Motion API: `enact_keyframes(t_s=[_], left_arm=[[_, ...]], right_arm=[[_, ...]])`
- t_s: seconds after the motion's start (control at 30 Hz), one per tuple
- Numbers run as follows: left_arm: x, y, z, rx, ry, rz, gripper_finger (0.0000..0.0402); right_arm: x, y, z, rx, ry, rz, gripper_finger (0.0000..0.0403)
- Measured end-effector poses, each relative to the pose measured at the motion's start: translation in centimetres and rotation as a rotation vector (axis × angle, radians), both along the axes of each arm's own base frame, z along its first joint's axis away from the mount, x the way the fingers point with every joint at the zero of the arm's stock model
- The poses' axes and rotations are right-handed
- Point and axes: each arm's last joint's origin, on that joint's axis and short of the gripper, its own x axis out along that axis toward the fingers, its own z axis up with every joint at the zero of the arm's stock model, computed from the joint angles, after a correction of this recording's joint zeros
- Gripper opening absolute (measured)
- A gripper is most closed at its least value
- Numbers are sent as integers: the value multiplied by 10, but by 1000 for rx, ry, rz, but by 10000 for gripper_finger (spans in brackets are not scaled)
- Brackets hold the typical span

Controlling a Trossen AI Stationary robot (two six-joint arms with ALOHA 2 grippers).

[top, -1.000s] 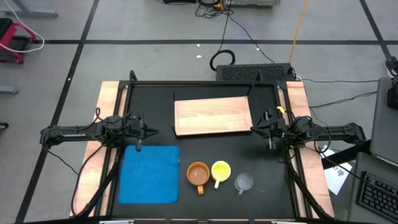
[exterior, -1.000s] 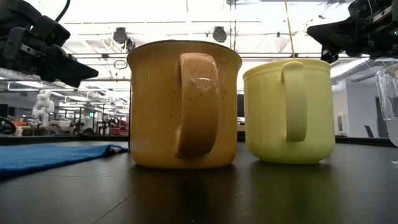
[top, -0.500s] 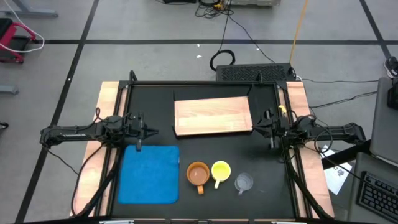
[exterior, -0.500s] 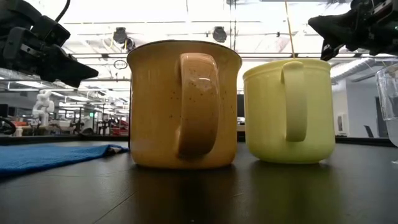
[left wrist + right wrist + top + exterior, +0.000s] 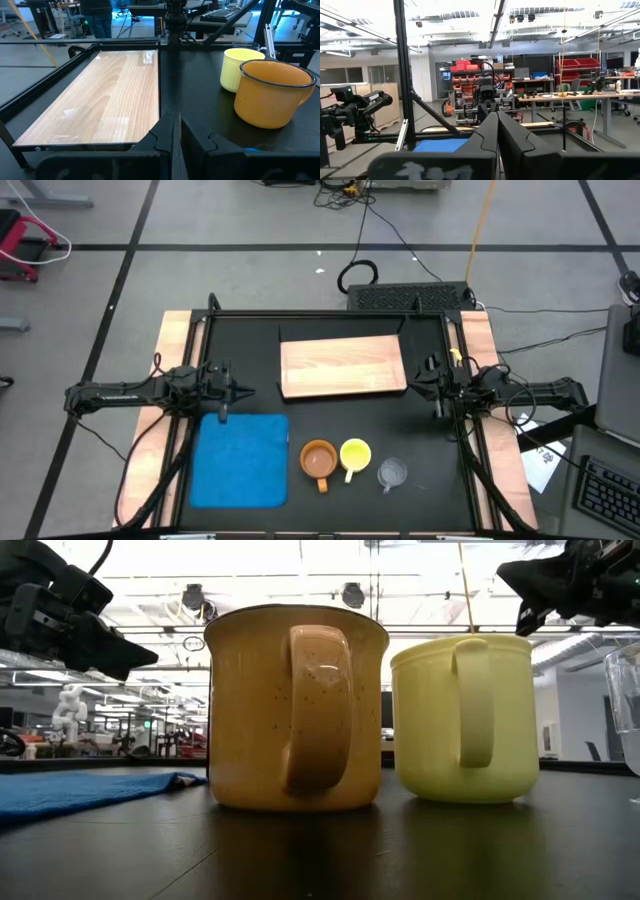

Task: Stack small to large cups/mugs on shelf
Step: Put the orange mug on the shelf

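Note:
The orange-brown mug (image 5: 318, 461), the yellow mug (image 5: 355, 454) and the clear glass cup (image 5: 392, 473) stand upright in a row on the black table near its front edge, bases on the table. In the low view the orange-brown mug (image 5: 296, 708) and yellow mug (image 5: 464, 718) show their handles, and the glass cup (image 5: 625, 705) is at the right edge. The wooden shelf (image 5: 343, 365) lies flat at the table's far middle. My left gripper (image 5: 246, 390) is shut and empty left of the shelf. My right gripper (image 5: 412, 388) is shut and empty at the shelf's right end.
A blue mat (image 5: 240, 460) lies flat at the front left beside the mugs. A black frame (image 5: 320, 314) runs round the table. In the left wrist view the shelf (image 5: 100, 95) and both mugs (image 5: 270, 92) lie ahead of the fingers.
My right gripper has risen a little and drawn slightly toward the table's right edge. Nothing else has moved.

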Motion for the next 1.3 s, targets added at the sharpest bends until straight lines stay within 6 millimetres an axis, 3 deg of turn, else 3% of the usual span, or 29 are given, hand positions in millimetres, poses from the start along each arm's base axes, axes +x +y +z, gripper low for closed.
enact_keyframes(t_s=[0.6,0.8,1.03,1.3], left_arm=[[0,0,0,-3,-2,0,33],[1,0,10,-4,-102,1,33],[1,0,16,-54,-171,6,33],[1,0,22,-90,-233,-3,33]], right_arm=[[1,0,-2,-56,21,-15,0],[2,0,-3,-55,32,-14,0],[14,0,-17,-67,218,-10,0],[39,0,19,-85,346,-7,0]])
